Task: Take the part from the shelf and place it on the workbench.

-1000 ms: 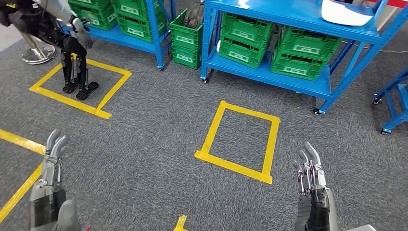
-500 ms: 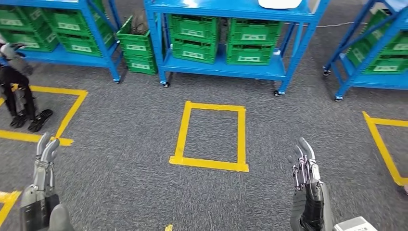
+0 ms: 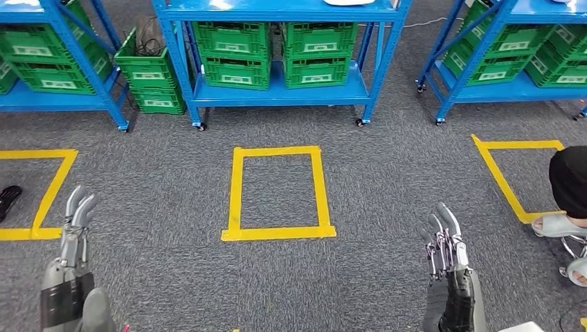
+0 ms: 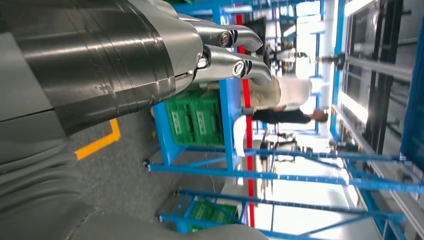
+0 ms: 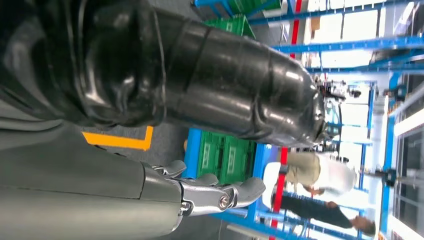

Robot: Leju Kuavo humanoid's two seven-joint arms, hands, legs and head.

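A white part (image 3: 357, 2) lies on the top board of the middle blue shelf (image 3: 277, 93), cut off by the picture's edge. The left wrist view shows a white part (image 4: 239, 136) on that shelf, and the right wrist view shows it too (image 5: 270, 181). My left hand (image 3: 73, 227) is low at the left with its fingers (image 4: 235, 50) straight and apart, holding nothing. My right hand (image 3: 444, 245) is low at the right, also holding nothing, fingers (image 5: 220, 196) extended. Both hang over the grey carpet, far from the shelf.
A yellow tape rectangle (image 3: 234, 194) marks the floor before the middle shelf, with more tape squares on both sides. Green crates (image 3: 235, 52) fill the lower boards. A person's dark leg (image 3: 569, 178) and sandal (image 3: 558, 225) sit at the right. Blue shelves (image 3: 484, 76) flank the middle one.
The whole view has swung, so the camera turned: the middle shelf and tape rectangle now face me squarely. The other robot has almost left the picture at left; a person's leg came in at right.
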